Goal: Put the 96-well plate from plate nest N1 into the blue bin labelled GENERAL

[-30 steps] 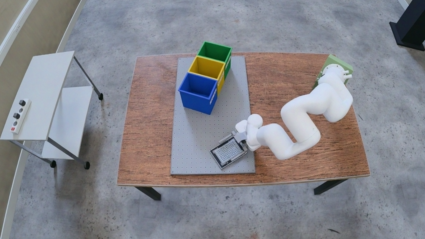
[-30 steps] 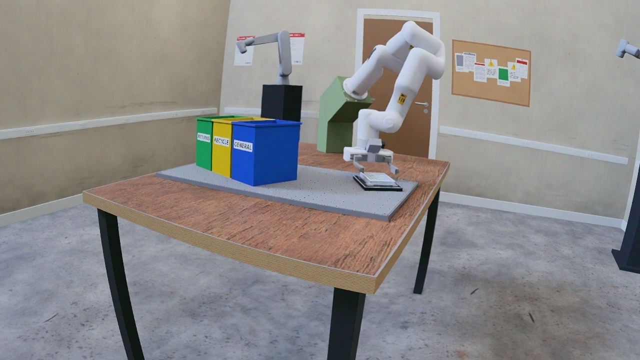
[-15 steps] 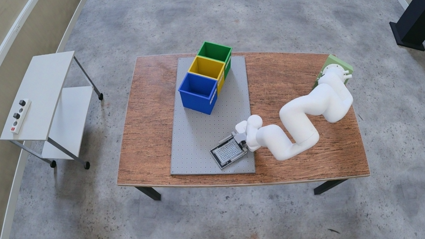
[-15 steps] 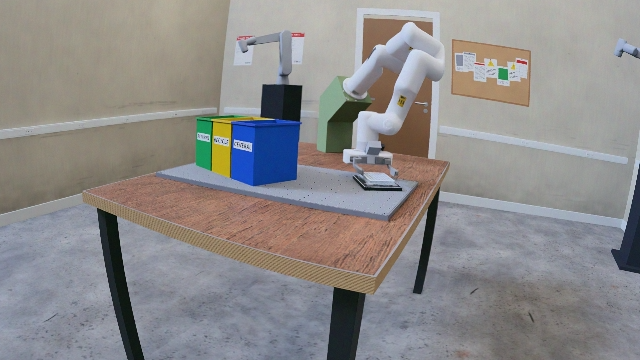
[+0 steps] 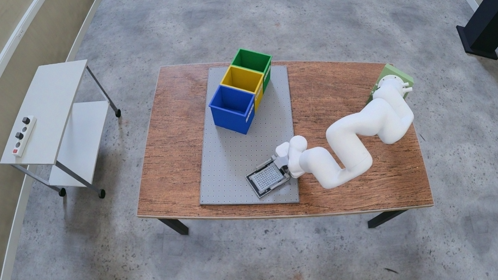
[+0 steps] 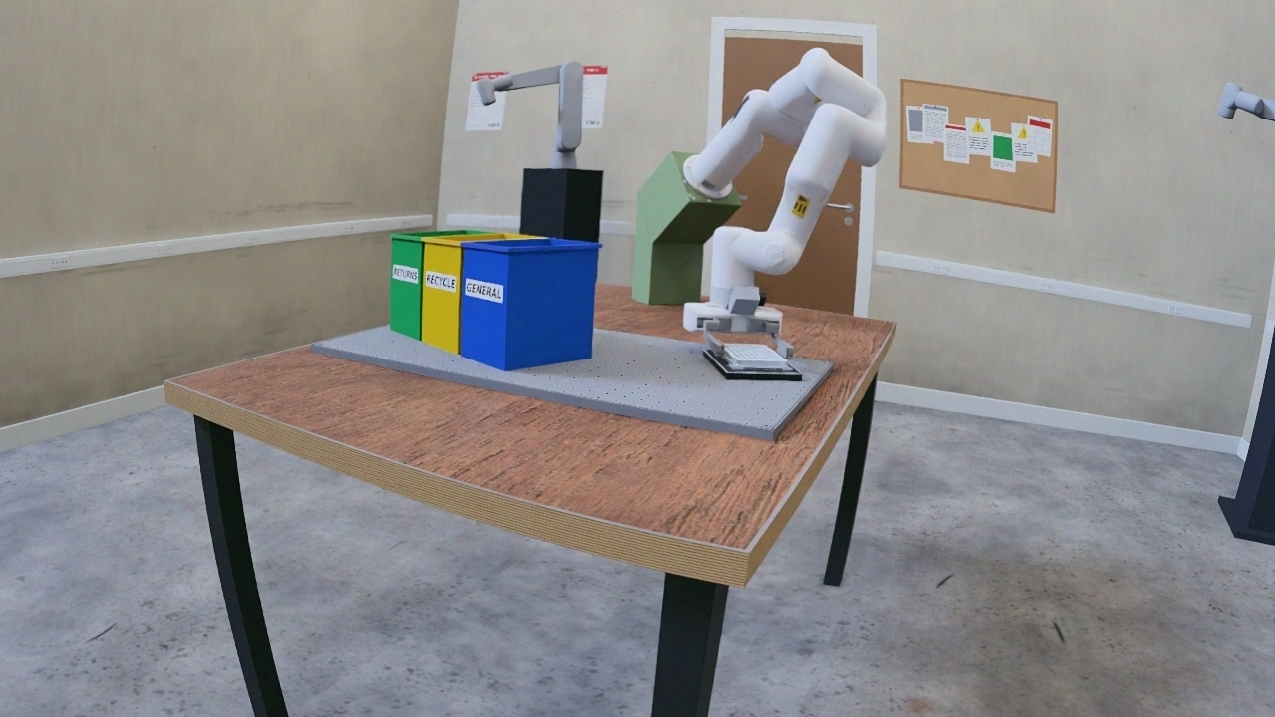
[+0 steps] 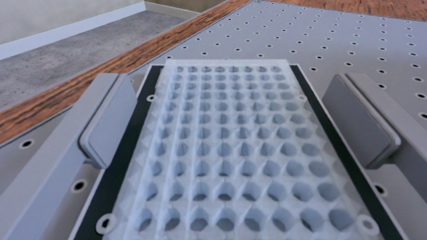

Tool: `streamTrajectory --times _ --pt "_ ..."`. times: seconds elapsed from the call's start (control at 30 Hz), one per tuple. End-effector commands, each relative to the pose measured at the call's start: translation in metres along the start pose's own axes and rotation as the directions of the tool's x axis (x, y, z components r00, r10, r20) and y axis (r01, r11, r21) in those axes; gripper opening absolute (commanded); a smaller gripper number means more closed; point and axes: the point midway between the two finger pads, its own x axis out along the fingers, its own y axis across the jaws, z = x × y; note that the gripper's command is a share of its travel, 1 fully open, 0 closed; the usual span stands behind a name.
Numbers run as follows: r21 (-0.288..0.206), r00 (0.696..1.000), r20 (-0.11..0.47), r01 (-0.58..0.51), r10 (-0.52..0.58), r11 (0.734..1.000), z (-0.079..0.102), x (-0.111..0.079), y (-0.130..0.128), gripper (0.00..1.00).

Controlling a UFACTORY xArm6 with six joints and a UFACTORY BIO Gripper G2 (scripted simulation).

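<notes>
Spanning the room's middle, the table (image 5: 174, 139) (image 6: 445, 427) (image 7: 133, 58) bore the arm (image 5: 348, 149) (image 6: 820, 169), then the perf. board (image 5: 226, 167) (image 6: 624, 374) (image 7: 333, 37). Green (image 5: 254, 59) (image 6: 406, 303), yellow (image 5: 243, 78) (image 6: 441, 307) & blue GENERAL bin (image 5: 229, 119) (image 6: 548, 303) stood upright in a row on it. Gripper (image 5: 269, 176) (image 6: 750, 350) (image 7: 235, 113) was open, pads apart either side of the plate, w/o touching it. Nest N1 (image 5: 253, 186) (image 6: 757, 375) (image 7: 118, 173) lay flat on the board, well apart from the bins, w/ the 96-well plate (image 5: 268, 177) (image 6: 753, 356) (image 7: 230, 133) in it.
</notes>
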Motion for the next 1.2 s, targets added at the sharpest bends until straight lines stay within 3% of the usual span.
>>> streamTrajectory --times 0.0,0.57,0.6,1.17 --pt "-0.001 1.000 0.002 0.000 0.000 1.000 -0.0013 0.0009 -0.0001 0.37" --pt "-0.001 1.000 0.002 0.000 0.000 1.000 -0.0013 0.0010 -0.0001 0.37" --pt "-0.001 1.000 0.002 0.000 0.000 1.000 -0.0012 0.0010 -0.0001 0.00" --pt "-0.001 1.000 0.002 0.000 0.000 1.000 -0.0013 0.0010 -0.0001 0.00"
